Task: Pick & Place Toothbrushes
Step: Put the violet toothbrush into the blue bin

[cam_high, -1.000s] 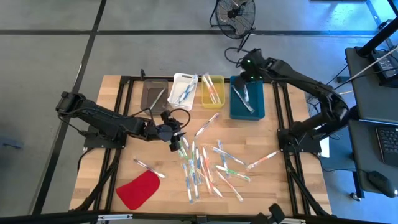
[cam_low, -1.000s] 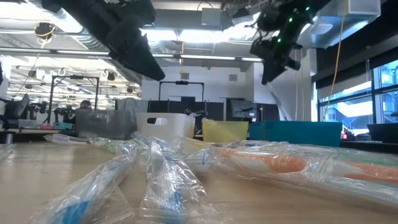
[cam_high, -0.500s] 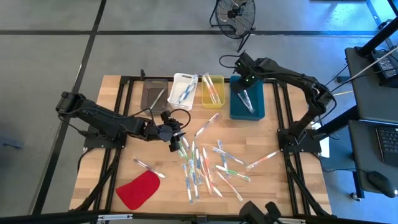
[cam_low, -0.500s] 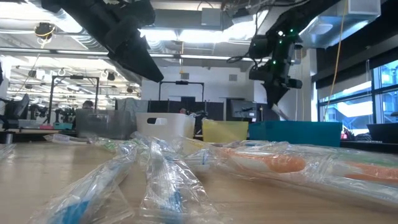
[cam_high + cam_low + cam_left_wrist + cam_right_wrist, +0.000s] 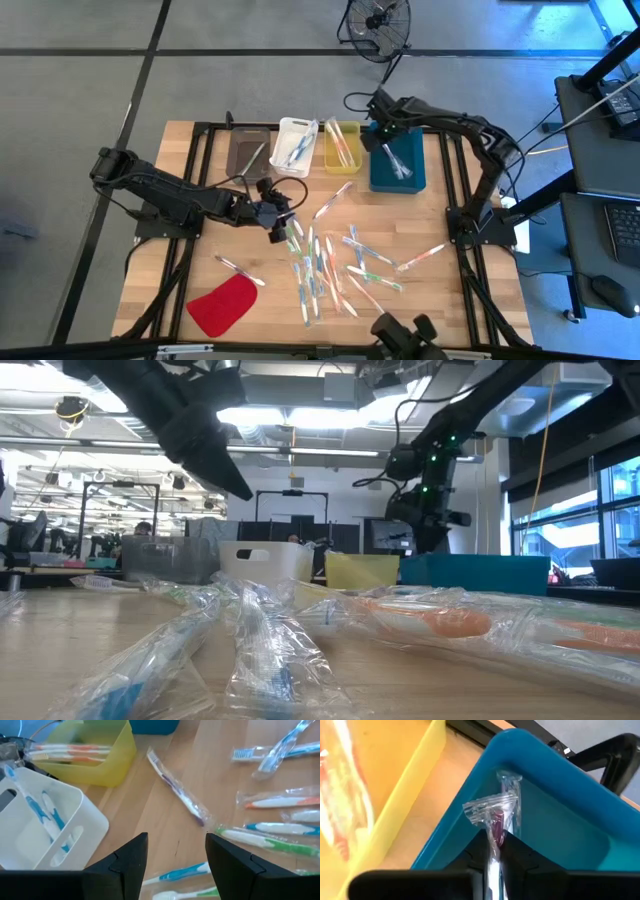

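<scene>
Many wrapped toothbrushes (image 5: 325, 265) lie scattered flat on the wooden table, and they fill the foreground of the low view (image 5: 270, 650). My right gripper (image 5: 386, 138) is over the teal bin (image 5: 410, 170), shut on a wrapped toothbrush with a red part (image 5: 496, 822). My left gripper (image 5: 281, 226) is open and empty well above the table, at the pile's far left edge. Its fingers (image 5: 125, 865) stand above bare wood, near a purple toothbrush (image 5: 177, 795). My right gripper pinches the wrapped toothbrush (image 5: 494, 845) between its two fingers, which come from above and point down into the teal bin. The toothbrush runs on along the fingers, its crumpled wrapper end (image 5: 490, 805) near the bin's inner corner. Whether that end touches the bin, I cannot tell.
Along the far edge stand a dark tray (image 5: 247, 150), a white bin (image 5: 297, 143) with blue brushes, a yellow bin (image 5: 342, 145) with orange ones, and the teal bin. A flat red piece (image 5: 222, 305) lies near the front left corner.
My right gripper has gone toward the table's left edge and down over the teal bin, carrying the wrapped toothbrush lower into the bin. It has stayed shut on it.
</scene>
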Controlling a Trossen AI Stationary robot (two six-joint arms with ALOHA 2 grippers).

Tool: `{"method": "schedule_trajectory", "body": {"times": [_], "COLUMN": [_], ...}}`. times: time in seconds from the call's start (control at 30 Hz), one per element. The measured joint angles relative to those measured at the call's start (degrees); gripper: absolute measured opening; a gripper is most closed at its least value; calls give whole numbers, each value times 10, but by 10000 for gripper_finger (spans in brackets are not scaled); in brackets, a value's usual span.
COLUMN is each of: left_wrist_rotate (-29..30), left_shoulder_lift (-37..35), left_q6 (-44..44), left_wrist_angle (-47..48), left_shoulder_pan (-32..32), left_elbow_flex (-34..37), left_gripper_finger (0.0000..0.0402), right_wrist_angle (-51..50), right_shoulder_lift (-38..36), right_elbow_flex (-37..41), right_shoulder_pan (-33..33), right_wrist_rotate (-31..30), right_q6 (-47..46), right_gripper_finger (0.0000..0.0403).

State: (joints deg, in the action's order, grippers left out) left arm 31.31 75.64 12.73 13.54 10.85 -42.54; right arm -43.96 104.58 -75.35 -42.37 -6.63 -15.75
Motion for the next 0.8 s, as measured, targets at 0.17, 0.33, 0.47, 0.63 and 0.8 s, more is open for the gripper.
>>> {"method": "schedule_trajectory", "body": {"times": [0.17,0.33,0.47,0.63,0.8], "left_wrist_rotate": [-23,-99,-169,-221,-221], "left_shoulder_lift": [0,0,0,0,0], "left_q6": [2,1,1,0,-36], "left_wrist_angle": [14,31,67,130,141], "left_shoulder_pan": [0,0,0,6,23], "left_elbow_flex": [0,0,0,0,0], "left_gripper_finger": [194,194,194,194,194], "right_wrist_angle": [31,64,67,62,56], "right_shoulder_lift": [26,47,59,64,64], "right_elbow_flex": [0,0,0,0,0], "right_shoulder_pan": [-3,-3,-5,-7,-7], "right_wrist_rotate": [-4,-18,-19,-19,-13], "right_q6": [-6,-8,-8,-8,0], "right_gripper_finger": [40,34,39,48,39]}}
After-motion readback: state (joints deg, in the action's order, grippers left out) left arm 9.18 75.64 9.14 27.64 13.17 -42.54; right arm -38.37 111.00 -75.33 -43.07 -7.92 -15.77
